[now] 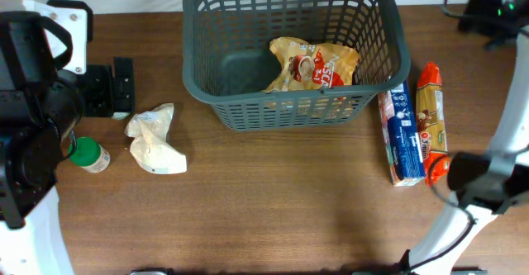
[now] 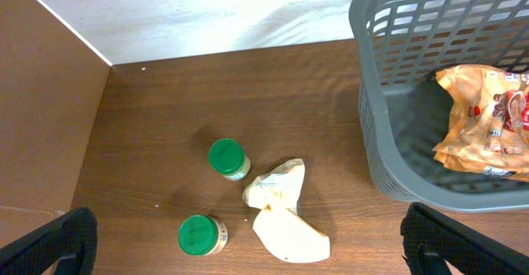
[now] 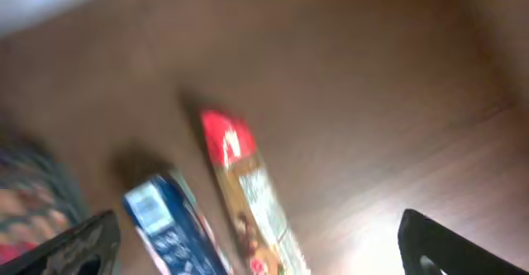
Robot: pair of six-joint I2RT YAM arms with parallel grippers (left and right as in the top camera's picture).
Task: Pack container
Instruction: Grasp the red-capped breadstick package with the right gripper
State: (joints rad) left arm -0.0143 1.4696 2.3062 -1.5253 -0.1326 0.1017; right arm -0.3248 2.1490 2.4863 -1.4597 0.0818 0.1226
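A large dark grey plastic basket with slotted walls (image 1: 289,114) stood at the upper centre of the overhead view on a brown wooden surface (image 1: 273,201). One crumpled yellow snack bag (image 1: 314,64) lay in its right half. Just right of the basket, a blue and white carton (image 1: 401,135) and a long orange packet (image 1: 431,110) lay close side by side. The right tool (image 3: 258,238) hung above them, spread wide and empty, in a blurred view. The left tool (image 2: 248,234), also wide and empty, hung over two green-lidded jars (image 2: 227,158) and a white pouch (image 2: 285,217). Gripping the outer orange packet across its narrow width would likely spare the carton, and the basket's bare left half looked the best spot.
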